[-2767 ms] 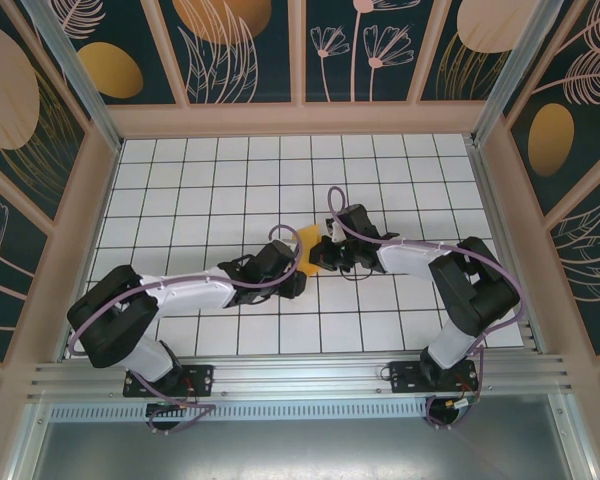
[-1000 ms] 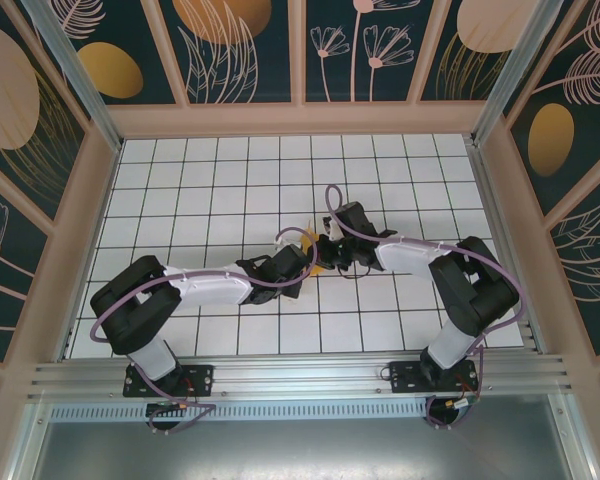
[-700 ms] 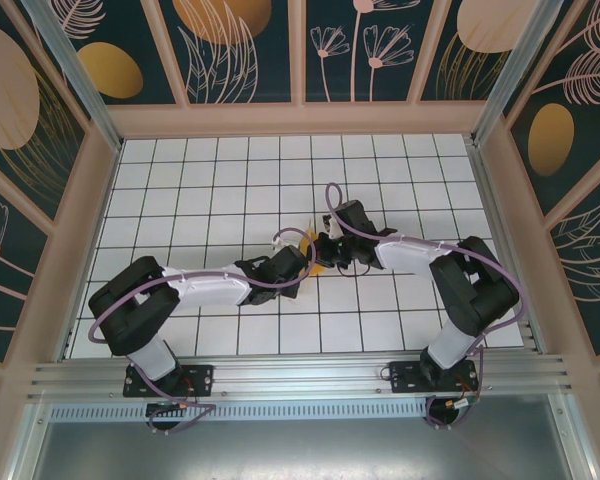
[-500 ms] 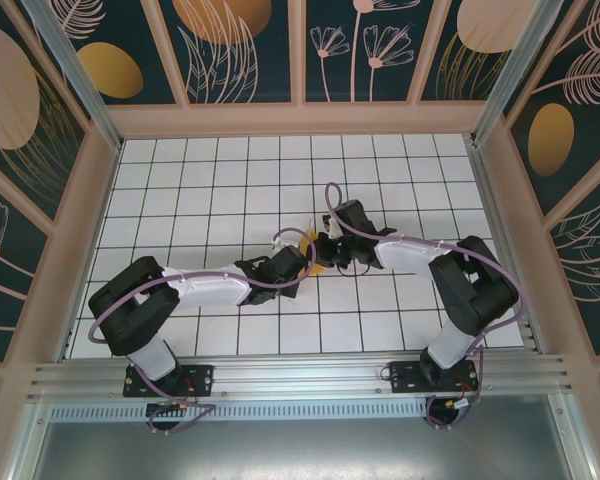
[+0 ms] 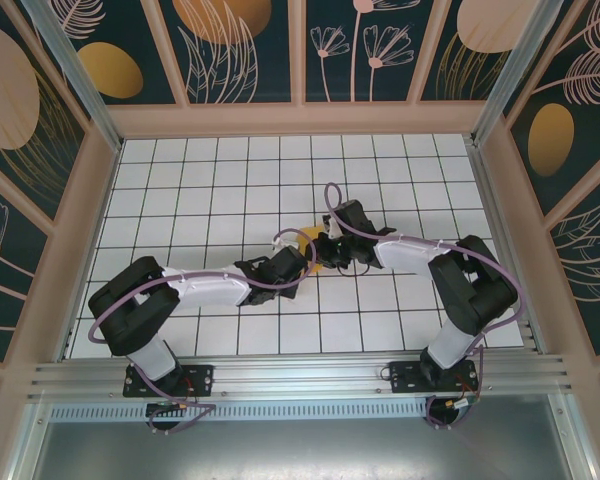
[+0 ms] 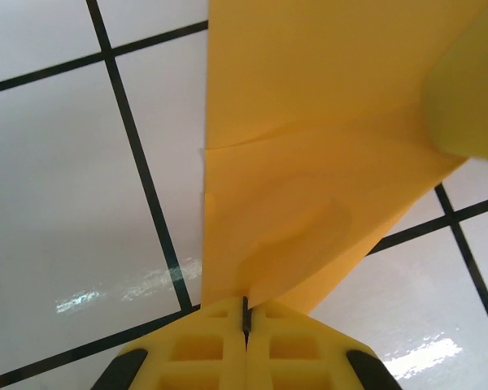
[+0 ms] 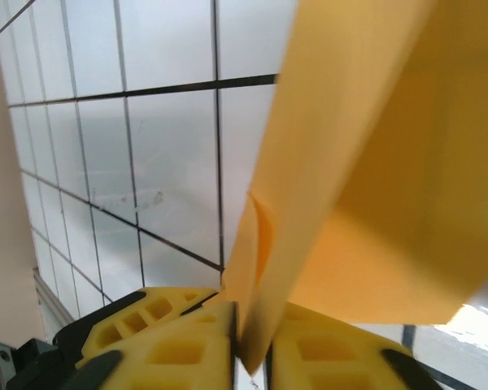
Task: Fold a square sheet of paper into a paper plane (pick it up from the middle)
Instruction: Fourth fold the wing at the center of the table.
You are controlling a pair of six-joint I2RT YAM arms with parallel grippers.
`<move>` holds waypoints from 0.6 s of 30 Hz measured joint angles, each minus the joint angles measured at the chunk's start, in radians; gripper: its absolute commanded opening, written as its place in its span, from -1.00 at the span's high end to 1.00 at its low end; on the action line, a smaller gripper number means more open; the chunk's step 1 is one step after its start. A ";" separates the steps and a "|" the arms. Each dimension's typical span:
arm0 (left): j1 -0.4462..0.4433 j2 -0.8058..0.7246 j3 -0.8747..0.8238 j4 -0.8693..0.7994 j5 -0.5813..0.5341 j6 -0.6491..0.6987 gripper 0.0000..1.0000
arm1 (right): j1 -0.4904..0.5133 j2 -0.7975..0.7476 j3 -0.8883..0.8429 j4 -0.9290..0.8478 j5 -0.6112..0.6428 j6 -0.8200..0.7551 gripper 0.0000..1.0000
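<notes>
Orange-yellow square sheet of paper point(image 6: 309, 146) now pinched by left end effector point(image 6: 246, 313) (arrived from 7 o'clock); right end effector point(image 7: 250, 341) straddles it, grip unclear.

Top view: from high above and behind the arm bases, looking straight down on the whole gridded table point(image 5: 180, 170). Left wrist: pressed close, looking past the left gripper point(image 6: 246, 313) over the square sheet of paper point(image 6: 309, 162) onto the tiles. Right wrist: equally close, past the right gripper point(image 7: 246, 325), along the tiles to a side wall. Shared by all three: that sheet, mid-table.
</notes>
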 measured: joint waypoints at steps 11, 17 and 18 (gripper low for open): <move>0.076 -0.080 -0.122 0.167 0.209 -0.040 0.99 | -0.062 -0.219 -0.063 -0.034 0.047 -0.027 0.05; 0.129 -0.093 -0.200 0.301 0.347 -0.080 1.00 | -0.058 -0.236 -0.080 -0.033 0.003 -0.051 0.28; 0.134 -0.093 -0.210 0.322 0.365 -0.088 1.00 | -0.053 -0.230 -0.080 -0.032 -0.006 -0.056 0.34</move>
